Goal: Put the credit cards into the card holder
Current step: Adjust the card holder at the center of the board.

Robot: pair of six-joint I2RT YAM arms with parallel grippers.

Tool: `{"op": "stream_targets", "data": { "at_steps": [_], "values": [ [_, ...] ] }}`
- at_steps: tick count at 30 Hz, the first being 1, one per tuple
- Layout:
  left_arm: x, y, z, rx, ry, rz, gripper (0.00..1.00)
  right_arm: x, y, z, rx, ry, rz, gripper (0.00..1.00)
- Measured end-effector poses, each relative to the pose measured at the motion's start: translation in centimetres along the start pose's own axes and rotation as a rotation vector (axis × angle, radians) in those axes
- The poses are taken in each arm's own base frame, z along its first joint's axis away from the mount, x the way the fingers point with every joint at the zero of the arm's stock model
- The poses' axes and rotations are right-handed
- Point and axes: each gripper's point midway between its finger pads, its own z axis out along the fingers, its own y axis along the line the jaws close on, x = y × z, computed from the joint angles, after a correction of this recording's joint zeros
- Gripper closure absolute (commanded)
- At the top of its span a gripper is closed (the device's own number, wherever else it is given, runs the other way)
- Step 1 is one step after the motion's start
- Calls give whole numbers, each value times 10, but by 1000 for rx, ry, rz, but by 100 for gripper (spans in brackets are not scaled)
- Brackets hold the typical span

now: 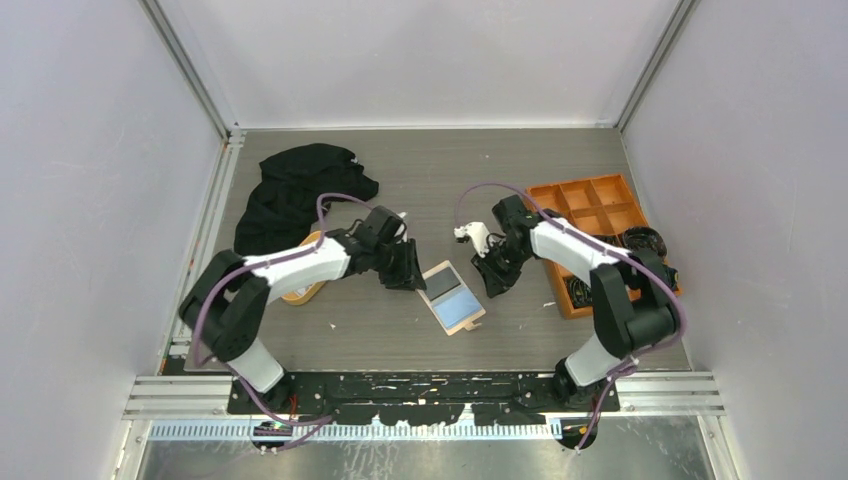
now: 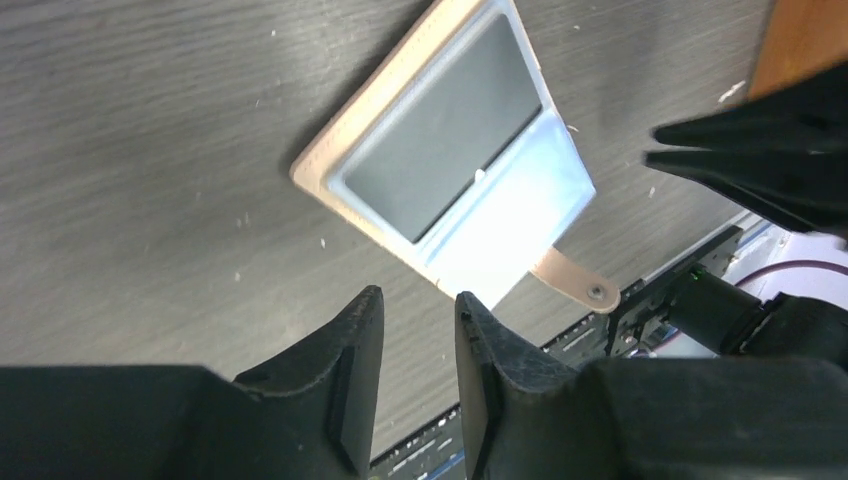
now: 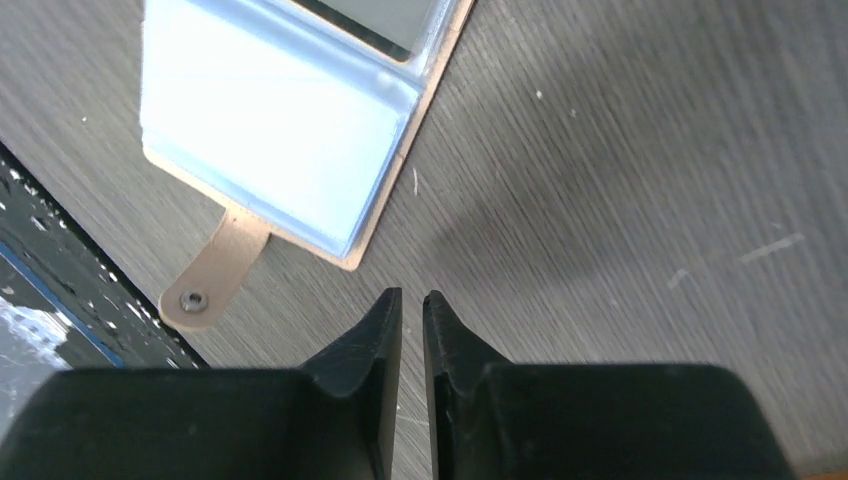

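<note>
Orange compartmented box [image 1: 578, 197]: is being seen against the right edge of the tabletop [image 1: 400, 340]. Bare orange floors are being shown in its far compartments. Dark objects [image 1: 643, 240] are being held in the near ones, which are partly being covered by the right arm.
Orange oval tray [image 1: 303, 292]: is being kept near the left edge and is mostly being hidden by the left arm. Its contents cannot be told.
Card holder [image 1: 453, 298]: is being left lying open and flat toward the middle of the near edge, between the two pincers, and is being touched by neither.
Card holder's look: a beige-pink rim is being shown around a pale blue-grey inside.
Dark grey panel [image 2: 440, 140]: is being framed in the far half. Whether it is a card cannot be told.
Plain blue pocket [image 3: 270, 120]: is being shown in the near half.
Snap tab [image 2: 578, 281]: is being stuck out from the near end.
Left pincer [image 2: 418, 300]: is being held slightly spread just left of the holder, with nothing between its fingers.
Right pincer [image 3: 412, 296]: is being held pressed almost together just right of the holder, with nothing being pinched.
Black cloth [image 1: 295, 190]: is being left bunched toward the far-left corner.
</note>
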Motion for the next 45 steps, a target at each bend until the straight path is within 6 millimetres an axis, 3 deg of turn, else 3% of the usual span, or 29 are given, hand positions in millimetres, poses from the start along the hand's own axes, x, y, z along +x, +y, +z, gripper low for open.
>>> {"op": "stream_targets", "data": {
  "at_steps": [4,6,12,16,24,29,33,37,42,45],
  "values": [
    [-1,-3,-27,2,-65,12,73,5,1,21,-10,93,97,82],
    [-1,-1,-29,0,-69,9,77,4,1,29,-9,123,124,82],
    [15,33,-4,-93,42,-56,79,2,2,37,2,157,184,82],
    [27,53,-1,-159,117,-85,79,-1,4,38,0,153,219,82],
    [2,64,-2,-139,133,-147,79,-23,31,54,-50,153,248,80],
    [-2,53,8,-78,192,-176,79,-47,53,61,-126,120,247,80],
    [-15,40,19,-39,224,-170,79,-52,58,59,-158,103,239,79],
    [-36,25,34,5,239,-145,78,-60,47,37,-155,23,208,76],
    [-56,5,53,87,278,-128,79,-86,26,-38,-74,-238,116,71],
    [-68,-10,63,138,286,-107,78,-95,21,-73,-13,-338,55,68]
  ]
}}
